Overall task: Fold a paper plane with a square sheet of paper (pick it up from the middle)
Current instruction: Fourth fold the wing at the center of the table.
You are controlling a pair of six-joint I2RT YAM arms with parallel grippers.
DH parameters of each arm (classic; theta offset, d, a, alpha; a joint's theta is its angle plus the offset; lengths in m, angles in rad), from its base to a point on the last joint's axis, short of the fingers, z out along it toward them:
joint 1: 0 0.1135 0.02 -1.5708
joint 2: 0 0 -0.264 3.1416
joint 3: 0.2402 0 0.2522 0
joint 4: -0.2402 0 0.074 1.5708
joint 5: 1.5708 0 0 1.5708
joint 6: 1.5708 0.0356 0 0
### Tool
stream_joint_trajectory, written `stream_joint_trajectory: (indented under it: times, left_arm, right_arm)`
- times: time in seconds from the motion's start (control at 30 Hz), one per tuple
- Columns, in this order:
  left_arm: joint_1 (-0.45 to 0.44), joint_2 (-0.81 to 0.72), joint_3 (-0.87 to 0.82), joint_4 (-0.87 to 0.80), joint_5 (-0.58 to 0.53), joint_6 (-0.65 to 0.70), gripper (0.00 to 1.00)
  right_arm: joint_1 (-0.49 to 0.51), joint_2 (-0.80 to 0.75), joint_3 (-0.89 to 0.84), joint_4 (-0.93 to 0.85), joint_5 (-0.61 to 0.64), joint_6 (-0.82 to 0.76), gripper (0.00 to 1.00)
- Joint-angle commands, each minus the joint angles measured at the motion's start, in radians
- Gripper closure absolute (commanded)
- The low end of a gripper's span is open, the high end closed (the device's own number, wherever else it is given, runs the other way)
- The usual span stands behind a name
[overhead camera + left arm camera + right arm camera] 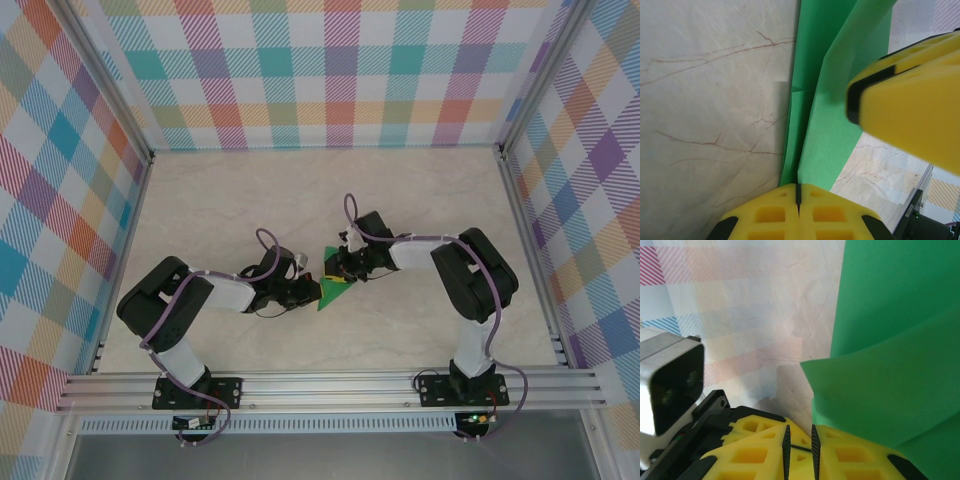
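Both arms are in tight over the marble table [250, 200], and the left gripper [312, 290] is where it's all happening. It's clamped right down: from the left wrist, its yellow fingers [765, 217] are pressed together with no gap, and the green sheet of paper [835, 100] runs straight out from between their tips. That's a firm pinch on the sheet's near end.

The sheet is creased and folded, with one flap lifting off the layer beneath. From above it looks like a small green triangle [333, 293] sticking out just past the left gripper.

The right gripper [342, 270] sits just beyond the left gripper, over the sheet, and one of its yellow fingers [910, 110] hangs above the raised flap. From its own wrist, its ribbed pads [786, 450] stand a narrow slit apart. The sheet's edge [890, 365] comes down at the right-hand pad, and I can't tell whether it touches. A grey camera housing [665, 385] sits at the left of that view.
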Motion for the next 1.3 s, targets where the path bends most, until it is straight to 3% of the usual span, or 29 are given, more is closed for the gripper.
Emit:
stream_joint_trajectory:
  times: [0.0,0.57,0.83,1.0,1.27]
  left_arm:
    - [0.017,0.039,-0.016,-0.079,-0.060,0.001,1.00]
    - [0.016,0.011,-0.001,-0.124,-0.061,0.032,1.00]
    - [0.015,-0.105,0.013,-0.202,-0.069,0.035,0.87]
    - [0.013,-0.177,0.038,-0.250,-0.066,0.035,0.84]
    - [-0.008,-0.098,0.127,-0.198,0.045,0.036,0.84]
  right_arm:
    - [0.005,0.029,0.043,0.002,-0.004,-0.002,0.79]
    - [0.004,0.097,0.037,-0.093,0.099,-0.040,0.80]
    - [0.004,0.095,0.037,-0.127,0.121,-0.054,0.80]
    - [0.004,0.097,0.038,-0.130,0.123,-0.050,0.80]
    - [0.004,0.098,0.044,-0.144,0.135,-0.053,0.80]
